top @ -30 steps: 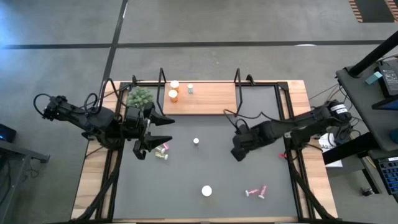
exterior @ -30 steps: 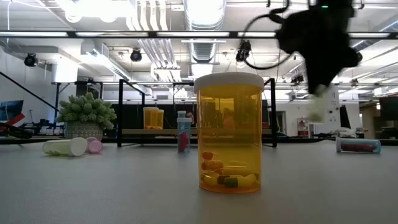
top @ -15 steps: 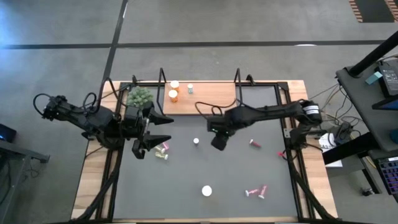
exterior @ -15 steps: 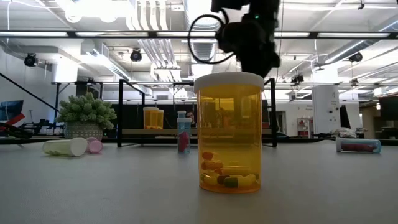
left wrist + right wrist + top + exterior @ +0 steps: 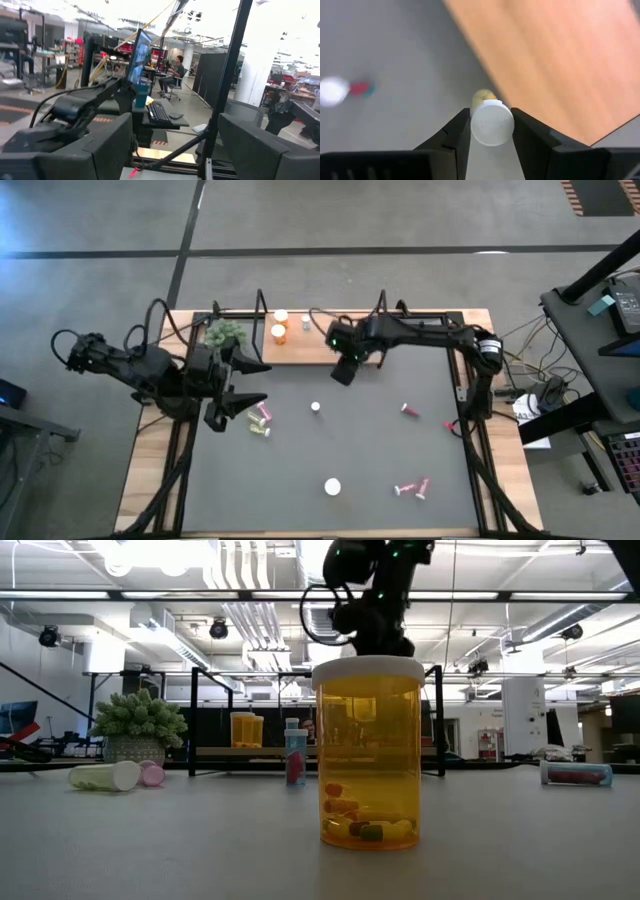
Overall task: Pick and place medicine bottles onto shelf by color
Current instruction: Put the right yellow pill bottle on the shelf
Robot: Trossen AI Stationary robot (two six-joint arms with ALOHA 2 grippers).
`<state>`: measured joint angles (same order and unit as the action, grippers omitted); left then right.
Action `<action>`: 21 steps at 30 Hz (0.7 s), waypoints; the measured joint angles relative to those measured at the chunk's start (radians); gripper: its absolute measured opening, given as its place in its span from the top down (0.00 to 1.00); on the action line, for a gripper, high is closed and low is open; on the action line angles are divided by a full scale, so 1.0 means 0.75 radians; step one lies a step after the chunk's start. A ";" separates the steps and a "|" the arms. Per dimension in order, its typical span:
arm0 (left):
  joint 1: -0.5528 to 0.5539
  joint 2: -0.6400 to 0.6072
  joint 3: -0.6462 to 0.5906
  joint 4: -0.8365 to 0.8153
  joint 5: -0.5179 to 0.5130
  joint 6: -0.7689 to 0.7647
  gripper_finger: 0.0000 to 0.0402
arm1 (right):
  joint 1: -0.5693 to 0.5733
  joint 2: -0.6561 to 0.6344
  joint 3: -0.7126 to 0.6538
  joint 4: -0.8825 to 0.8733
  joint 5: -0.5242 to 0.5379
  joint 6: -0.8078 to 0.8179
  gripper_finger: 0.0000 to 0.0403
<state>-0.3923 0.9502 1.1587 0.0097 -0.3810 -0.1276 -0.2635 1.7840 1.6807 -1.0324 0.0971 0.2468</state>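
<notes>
My right gripper (image 5: 342, 370) hangs over the mat just off the near edge of the wooden shelf (image 5: 335, 340). It is shut on a small medicine bottle (image 5: 491, 122) with a white cap and a pale yellowish body. Two orange bottles (image 5: 280, 325) and a small bottle (image 5: 306, 323) stand on the shelf's left part. On the mat, pink and yellow-green bottles (image 5: 260, 422) lie on their sides by my left gripper (image 5: 255, 385), which stands open above the mat's left part. A big orange bottle (image 5: 368, 755) stands upright near the front. My right gripper pinches the bottle's white cap (image 5: 491, 124) by its sides between the two fingers. The fingers slant down from above. The cap top faces the wrist and the yellowish body (image 5: 482, 95) points away below it. The bottle is lifted clear of the mat.
A green plant ball (image 5: 226, 335) sits at the shelf's left end, and black wire frames (image 5: 382, 315) rise at both ends. A white-capped bottle (image 5: 315, 407) stands mid-mat. A red one (image 5: 408, 410) and pink ones (image 5: 410, 488) lie to the right.
My right gripper has swung from the mat's right part toward the left and the far edge, rising a little and rolling its wrist. It has carried the bottle up to the shelf's near edge. Its fingers have stayed shut on it.
</notes>
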 joint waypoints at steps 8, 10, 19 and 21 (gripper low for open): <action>0.000 -0.066 0.000 -0.009 -0.144 0.115 0.31 | -0.149 0.179 0.187 -0.004 0.000 -0.089 0.70; 0.001 -0.089 0.000 -0.060 -0.205 0.117 0.31 | -0.178 0.235 0.249 -0.006 -0.001 -0.100 0.71; 0.001 -0.165 -0.001 -0.178 -0.265 0.118 0.31 | -0.248 0.472 0.565 -0.086 -0.001 -0.122 0.69; 0.001 -0.174 -0.001 -0.179 -0.275 0.129 0.31 | -0.258 0.510 0.631 -0.127 -0.001 -0.148 0.70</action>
<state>-0.3920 0.8198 1.1580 -0.1244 -0.5871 -0.0306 -0.4570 2.1666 2.1537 -1.1274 0.0967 0.1355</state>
